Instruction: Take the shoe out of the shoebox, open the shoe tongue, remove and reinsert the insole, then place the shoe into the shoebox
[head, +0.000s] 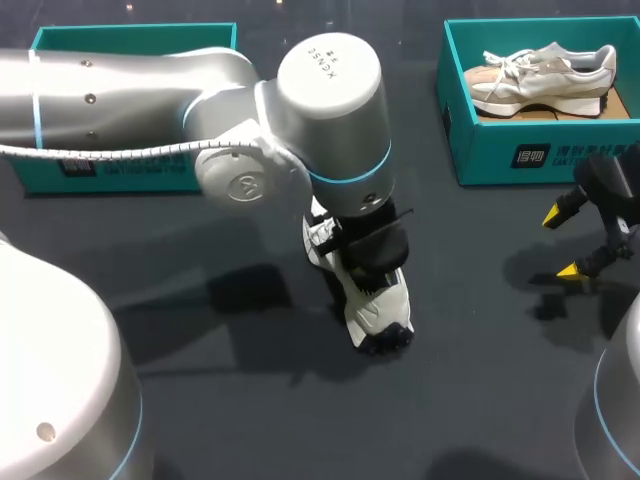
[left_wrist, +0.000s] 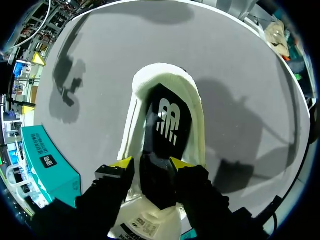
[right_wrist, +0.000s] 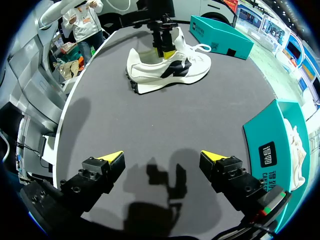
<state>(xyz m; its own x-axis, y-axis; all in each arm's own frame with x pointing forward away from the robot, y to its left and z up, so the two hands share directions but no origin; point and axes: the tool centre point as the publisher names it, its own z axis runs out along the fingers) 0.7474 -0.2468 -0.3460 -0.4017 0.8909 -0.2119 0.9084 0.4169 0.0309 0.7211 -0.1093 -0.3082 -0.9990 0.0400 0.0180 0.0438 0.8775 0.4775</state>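
A white shoe (head: 375, 305) with dark side marks stands on the dark table, mid-table, under my left arm. In the left wrist view a black insole (left_wrist: 167, 120) lies inside the shoe (left_wrist: 165, 72). My left gripper (left_wrist: 151, 165) is at the shoe's opening, fingers apart, with the insole's near end between them. From the head view, the gripper's black body (head: 375, 250) shows above the shoe. My right gripper (head: 562, 241) hangs open and empty at the table's right, well away from the shoe (right_wrist: 165, 70). An open teal shoebox (head: 130, 35) sits at the back left.
A second teal shoebox (head: 530, 150) at the back right holds another pale shoe (head: 540, 75); it stands close beside my right gripper (right_wrist: 162, 157). Bare table lies between the right gripper and the shoe.
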